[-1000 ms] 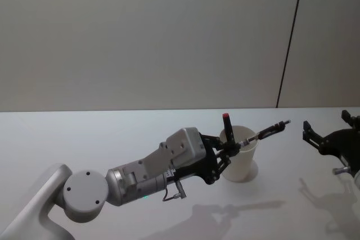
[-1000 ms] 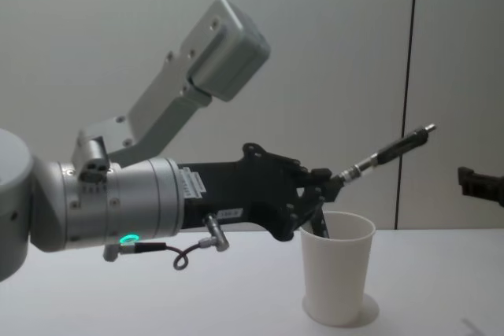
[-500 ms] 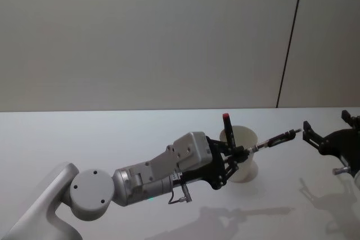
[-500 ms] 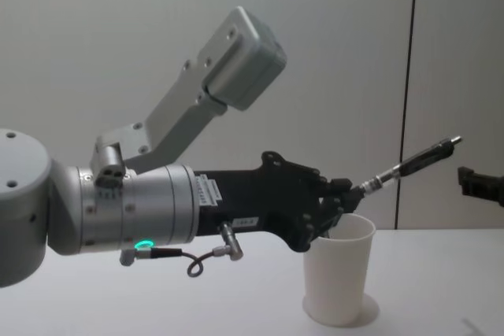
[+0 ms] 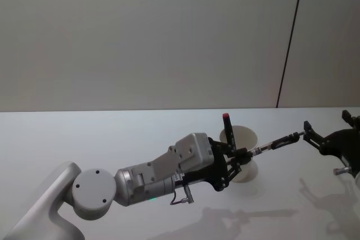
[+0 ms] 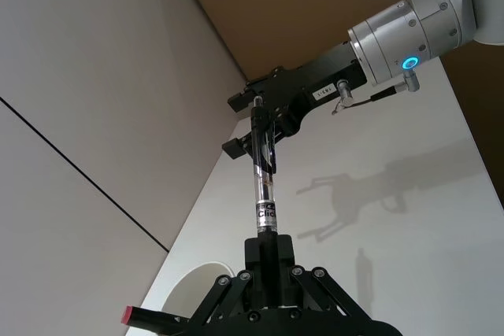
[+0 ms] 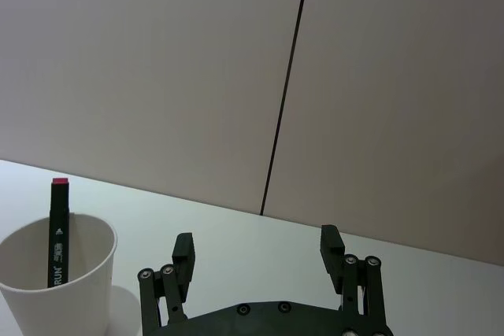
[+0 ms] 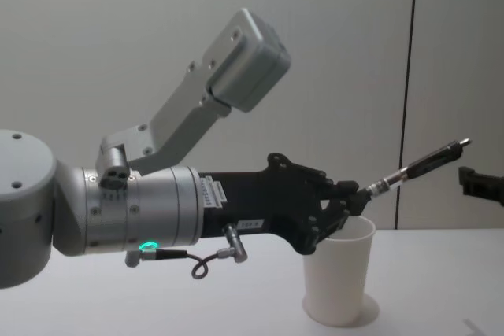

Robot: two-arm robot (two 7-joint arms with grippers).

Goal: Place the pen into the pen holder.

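My left gripper (image 5: 238, 155) is shut on the lower end of a black and silver pen (image 5: 277, 143), just above the near side of the white paper cup that serves as pen holder (image 5: 247, 171). The pen (image 8: 419, 165) slants up and away past the cup (image 8: 339, 282), its tip close to my right gripper (image 5: 326, 122). In the left wrist view the pen (image 6: 264, 171) points between the right gripper's fingers (image 6: 238, 147). The right gripper (image 7: 257, 243) is open and holds nothing. A red-capped black marker (image 7: 57, 230) stands in the cup (image 7: 79, 285).
The white tabletop (image 5: 84, 139) spreads out to the left and in front of the cup. A pale wall with a dark vertical seam (image 5: 289, 43) stands behind the table. My left arm's grey body (image 8: 118, 218) takes up the lower left of the chest view.
My left arm has moved to the right and slightly down, and the pen has tilted lower, its tip now nearer the right gripper. The right gripper has not moved.
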